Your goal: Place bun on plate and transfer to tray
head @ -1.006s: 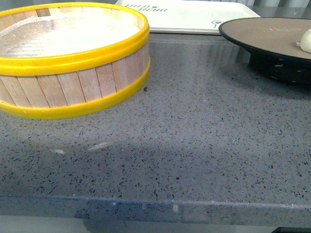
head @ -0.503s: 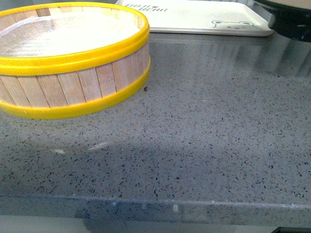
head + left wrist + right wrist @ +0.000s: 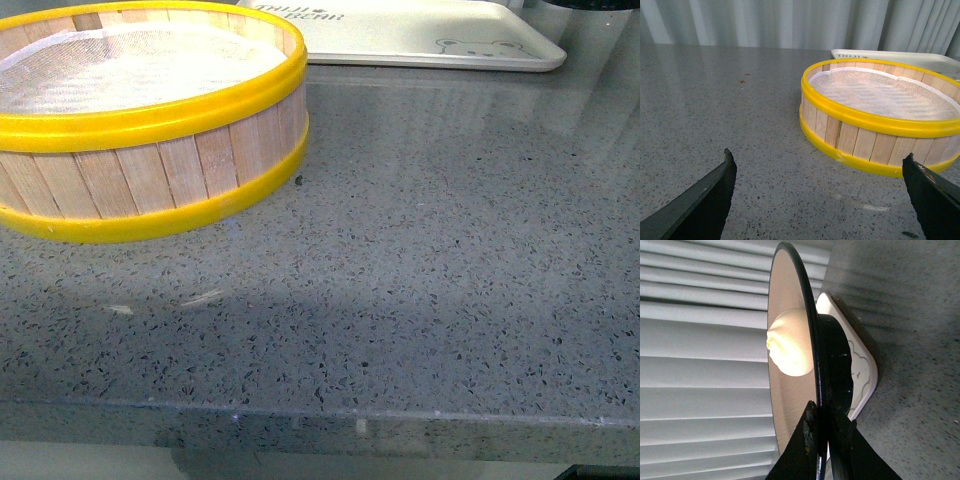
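The right gripper (image 3: 822, 412) is clamped on the rim of the plate (image 3: 790, 410). One finger lies on the grey-brown top, the other under the rim, beside the black pedestal. The bun (image 3: 790, 342) sits on the plate's top, in from the rim, near the jaws but clear of them. A corner of the tray (image 3: 862, 372), with its bear drawing, shows just past the pedestal. Whether the plate touches the tray I cannot tell.

The left gripper (image 3: 819, 153) hangs over the counter (image 3: 740, 125), jaws wide apart with nothing between them. Beyond it stands the steamer (image 3: 875, 125), lined with a white cloth (image 3: 880, 92). In the front view the tray lies behind the steamer at the counter's far edge.
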`<act>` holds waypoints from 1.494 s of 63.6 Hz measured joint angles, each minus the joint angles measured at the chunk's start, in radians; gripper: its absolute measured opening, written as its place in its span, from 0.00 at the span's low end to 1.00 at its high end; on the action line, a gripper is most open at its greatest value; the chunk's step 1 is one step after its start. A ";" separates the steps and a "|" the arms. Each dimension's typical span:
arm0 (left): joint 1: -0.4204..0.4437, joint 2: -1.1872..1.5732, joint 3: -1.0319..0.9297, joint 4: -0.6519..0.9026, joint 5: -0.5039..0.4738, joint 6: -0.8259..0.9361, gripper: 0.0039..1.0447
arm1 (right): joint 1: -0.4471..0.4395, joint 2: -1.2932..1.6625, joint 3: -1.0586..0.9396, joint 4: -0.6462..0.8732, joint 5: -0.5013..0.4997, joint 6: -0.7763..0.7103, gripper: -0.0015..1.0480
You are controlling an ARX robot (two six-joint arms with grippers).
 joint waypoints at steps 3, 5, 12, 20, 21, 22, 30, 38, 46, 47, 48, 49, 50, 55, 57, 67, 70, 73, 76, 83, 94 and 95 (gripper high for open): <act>0.000 0.000 0.000 0.000 0.000 0.000 0.94 | 0.014 0.027 0.032 -0.008 0.002 -0.003 0.02; 0.000 0.000 0.000 0.000 0.000 0.000 0.94 | 0.025 0.045 0.054 -0.011 0.002 -0.005 0.02; 0.000 0.000 0.000 0.000 0.000 0.000 0.94 | 0.066 0.127 0.149 -0.037 0.009 -0.002 0.02; 0.000 0.000 0.000 0.000 0.000 0.000 0.94 | 0.085 0.172 0.194 -0.044 0.017 0.012 0.02; 0.000 0.000 0.000 0.000 0.000 0.000 0.94 | 0.087 0.178 0.200 -0.044 0.020 0.014 0.02; 0.000 0.000 0.000 0.000 0.000 0.000 0.94 | 0.089 0.185 0.207 -0.044 0.021 0.017 0.02; 0.000 0.000 0.000 0.000 0.000 0.000 0.94 | 0.097 0.231 0.264 -0.063 0.032 0.034 0.02; 0.000 0.000 0.000 0.000 0.000 0.000 0.94 | 0.106 0.277 0.322 -0.078 0.031 0.039 0.02; 0.000 0.000 0.000 0.000 0.000 0.000 0.94 | 0.117 0.309 0.363 -0.097 0.032 0.039 0.02; 0.000 0.000 0.000 0.000 0.000 0.000 0.94 | 0.120 0.316 0.370 -0.098 0.032 0.039 0.02; 0.000 0.000 0.000 0.000 0.000 0.000 0.94 | 0.121 0.319 0.373 -0.099 0.032 0.040 0.02; 0.000 0.000 0.000 0.000 0.000 0.000 0.94 | 0.124 0.324 0.378 -0.101 0.034 0.040 0.02; 0.000 0.000 0.000 0.000 0.000 0.000 0.94 | 0.126 0.327 0.381 -0.103 0.035 0.040 0.02; 0.000 0.000 0.000 0.000 0.000 0.000 0.94 | 0.141 0.350 0.393 -0.120 0.046 0.041 0.02; 0.000 0.000 0.000 0.000 0.000 0.000 0.94 | 0.145 0.359 0.398 -0.122 0.046 0.042 0.02; 0.000 0.000 0.000 0.000 0.000 0.000 0.94 | 0.154 0.398 0.419 -0.128 0.050 0.041 0.02; 0.000 0.000 0.000 0.000 0.000 0.000 0.94 | 0.154 0.401 0.419 -0.128 0.051 0.041 0.02; 0.000 0.000 0.000 0.000 0.000 0.000 0.94 | 0.154 0.403 0.419 -0.128 0.051 0.041 0.02; 0.000 0.000 0.000 0.000 0.000 0.000 0.94 | 0.154 0.404 0.420 -0.130 0.051 0.041 0.02; 0.000 0.000 0.000 0.000 0.000 0.000 0.94 | 0.154 0.406 0.428 -0.138 0.050 0.040 0.02; 0.000 0.000 0.000 0.000 0.000 0.000 0.94 | 0.153 0.419 0.458 -0.139 0.040 0.046 0.21; 0.000 0.000 0.000 0.000 0.000 0.000 0.94 | 0.153 0.419 0.460 -0.138 0.040 0.046 0.25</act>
